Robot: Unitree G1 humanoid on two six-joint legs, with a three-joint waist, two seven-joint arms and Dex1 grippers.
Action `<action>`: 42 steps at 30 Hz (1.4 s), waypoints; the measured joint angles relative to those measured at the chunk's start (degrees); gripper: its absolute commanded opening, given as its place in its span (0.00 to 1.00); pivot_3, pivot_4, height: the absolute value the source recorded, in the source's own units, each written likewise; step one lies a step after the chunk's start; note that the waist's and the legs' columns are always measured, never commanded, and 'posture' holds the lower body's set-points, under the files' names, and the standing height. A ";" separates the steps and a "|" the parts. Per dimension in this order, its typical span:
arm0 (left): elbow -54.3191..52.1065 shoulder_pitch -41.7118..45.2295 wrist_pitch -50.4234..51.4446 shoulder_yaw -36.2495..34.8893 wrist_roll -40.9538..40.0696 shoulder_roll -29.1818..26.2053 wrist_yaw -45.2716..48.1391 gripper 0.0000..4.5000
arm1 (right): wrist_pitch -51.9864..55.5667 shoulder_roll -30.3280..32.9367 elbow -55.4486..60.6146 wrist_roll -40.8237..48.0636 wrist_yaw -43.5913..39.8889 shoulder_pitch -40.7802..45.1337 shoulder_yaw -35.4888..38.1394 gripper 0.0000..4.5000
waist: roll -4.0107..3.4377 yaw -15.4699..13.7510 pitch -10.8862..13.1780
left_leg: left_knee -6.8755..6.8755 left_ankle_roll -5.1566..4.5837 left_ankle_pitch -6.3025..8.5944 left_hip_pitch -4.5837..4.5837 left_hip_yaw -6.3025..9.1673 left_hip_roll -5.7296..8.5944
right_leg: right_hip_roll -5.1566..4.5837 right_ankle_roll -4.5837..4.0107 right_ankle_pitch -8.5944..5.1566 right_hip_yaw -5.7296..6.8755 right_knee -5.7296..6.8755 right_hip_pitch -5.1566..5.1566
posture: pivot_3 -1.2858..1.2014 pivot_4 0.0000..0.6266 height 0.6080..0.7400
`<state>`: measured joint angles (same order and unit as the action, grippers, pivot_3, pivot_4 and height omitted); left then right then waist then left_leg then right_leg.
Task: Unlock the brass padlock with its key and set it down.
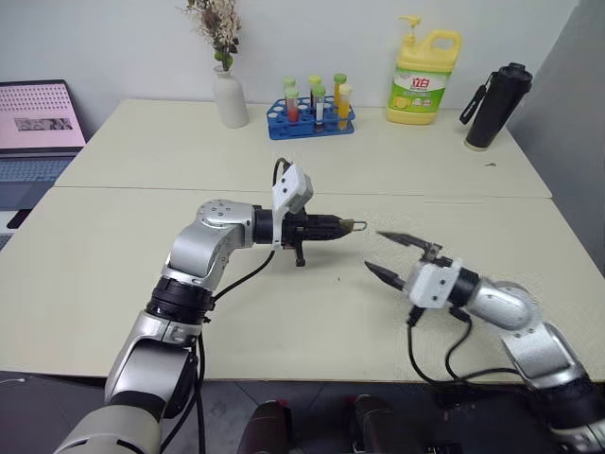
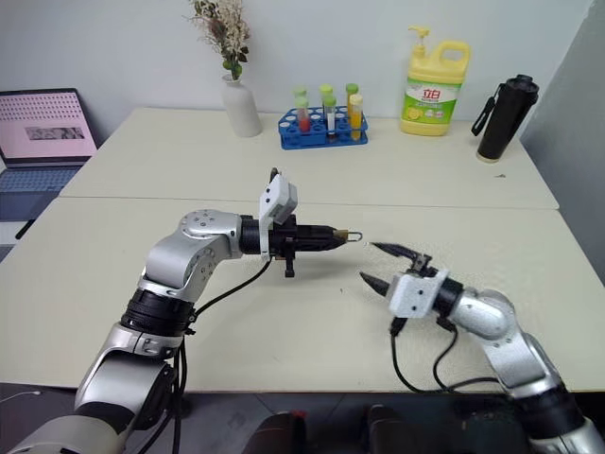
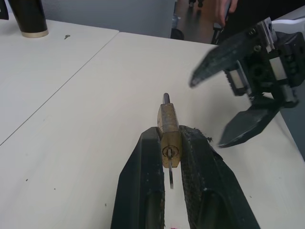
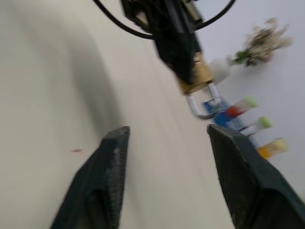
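The brass padlock (image 3: 169,136) is being clamped between the two black fingers of the left hand (image 1: 333,226), which is being held level above the surface (image 1: 142,274). The silver shackle is being presented toward the right hand (image 1: 389,253), and the key (image 3: 170,168) is seen as a grey stub hanging from the padlock's keyhole face. The right hand is being held just beside the padlock, apart from it, with its fingers spread wide and nothing gripped between them. Well beyond the padlock, at the far edge of the surface, a yellow detergent bottle (image 1: 424,76) is being shown with a green and red label; its writing cannot be read. Near it stand a blue test-tube rack (image 1: 311,117), a white vase (image 1: 230,97) and a black flask (image 1: 495,106).
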<state>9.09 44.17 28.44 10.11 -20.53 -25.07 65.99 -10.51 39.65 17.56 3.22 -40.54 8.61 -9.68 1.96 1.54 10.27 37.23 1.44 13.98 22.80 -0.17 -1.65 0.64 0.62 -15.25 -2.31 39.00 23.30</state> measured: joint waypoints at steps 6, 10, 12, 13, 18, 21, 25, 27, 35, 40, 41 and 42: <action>-2.98 -0.86 -0.02 -0.05 -1.72 -0.93 3.41 0.03 | 15.04 -1.00 6.73 12.92 -3.13 2.35 1.59 0.00 | 0.00 0.43 0.00 | 0.00 0.00 0.00 -0.10 0.02 -0.03 | 0.19 0.03 -0.02 0.00 0.08 0.00 | 0.52 0.24 1.00; -6.43 -1.92 0.22 -0.04 -2.16 -2.47 4.59 0.03 | 22.44 -2.29 7.57 17.94 -2.83 4.97 3.47 0.00 | 0.00 0.14 0.00 | -0.01 0.01 0.00 -0.06 0.04 -0.05 | 0.16 0.04 -0.02 0.01 0.04 0.00 | 0.52 0.24 1.00; -7.79 -2.75 0.21 -0.04 -2.18 -3.36 4.85 0.03 | 25.29 -3.09 7.59 19.72 -2.79 5.89 4.04 0.00 | 0.00 0.12 0.00 | 0.00 0.00 0.00 -0.03 0.03 -0.05 | 0.08 0.04 -0.02 -0.01 0.01 0.00 | 0.52 0.24 1.00; -8.51 -3.30 0.23 -0.04 -2.19 -3.68 4.91 0.03 | 26.36 -3.50 7.61 20.58 -2.78 6.47 4.15 0.00 | 0.00 0.13 0.00 | 0.00 0.00 0.00 -0.02 0.01 -0.05 | 0.06 0.04 -0.02 -0.02 0.00 0.00 | 0.52 0.24 1.00; -10.85 -4.19 1.44 -0.05 -3.39 -3.99 4.82 0.03 | 28.09 -4.12 7.47 20.91 -2.94 8.20 4.32 0.00 | 0.00 0.12 0.00 | 0.02 0.00 0.00 0.00 0.03 -0.03 | 0.05 0.06 -0.03 0.00 -0.01 0.00 | 0.52 0.24 1.00; -12.26 -4.70 1.63 -0.05 -4.02 -4.24 4.87 0.03 | 28.25 -4.41 6.68 20.79 -3.30 8.86 4.44 0.00 | 0.00 0.12 0.00 | 0.02 0.00 0.00 -0.01 0.03 -0.03 | 0.06 0.06 -0.03 0.00 -0.01 0.00 | 0.52 0.24 1.00; -13.35 -5.65 2.52 -0.05 -4.68 -5.15 5.55 0.03 | 28.22 -4.57 5.16 20.55 -4.53 9.61 4.35 0.00 | -0.01 0.13 0.00 | 0.01 0.00 0.00 -0.01 0.04 -0.03 | 0.08 0.06 -0.03 0.02 0.00 0.01 | 0.52 0.24 1.00; -13.40 -5.65 2.53 -0.05 -5.10 -5.17 5.77 0.03 | 28.18 -4.57 4.51 20.49 -5.33 10.00 4.24 0.00 | 0.00 0.13 0.00 | 0.01 0.00 0.00 -0.01 0.04 -0.04 | 0.08 0.06 -0.03 0.02 0.00 0.01 | 0.52 0.24 1.00; -13.40 -5.64 3.79 -0.05 -6.33 -5.42 5.89 0.03 | 27.61 -3.63 3.33 19.91 -10.11 10.13 3.80 0.00 | 0.00 0.13 0.00 | 0.01 0.00 0.00 -0.01 0.03 -0.04 | 0.08 0.06 -0.03 0.02 -0.01 0.01 | 0.52 0.24 1.00; -13.48 -5.64 4.89 -0.05 -6.88 -5.48 5.88 0.03 | 27.32 -3.64 2.41 19.22 -11.79 10.29 3.68 0.00 | -0.01 0.13 0.00 | 0.01 0.00 0.00 -0.01 0.03 -0.03 | 0.08 0.06 -0.03 0.02 -0.01 0.01 | 0.52 0.24 1.00; -13.50 -5.64 5.00 -0.05 -7.09 -5.55 5.88 0.03 | 27.23 -3.65 2.14 18.77 -12.03 10.42 3.57 0.00 | -0.01 0.13 0.00 | 0.01 0.00 0.00 -0.01 0.03 -0.04 | 0.08 0.06 -0.03 0.01 -0.01 0.01 | 0.52 0.24 1.00; -13.60 -5.64 5.10 -0.05 -7.25 -5.60 5.88 0.03 | 27.16 -3.68 1.95 18.52 -12.20 10.49 3.50 0.00 | 0.00 0.13 0.00 | 0.01 0.00 0.00 -0.01 0.03 -0.04 | 0.08 0.06 -0.03 0.02 -0.01 0.01 | 0.52 0.24 1.00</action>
<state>-4.52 38.53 33.55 10.06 -27.79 -30.67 71.87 16.65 35.97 19.51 21.74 -52.74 19.10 -6.17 1.95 1.67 10.28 37.24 1.44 13.98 22.79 -0.14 -1.69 0.72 0.68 -15.28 -2.29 39.00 23.31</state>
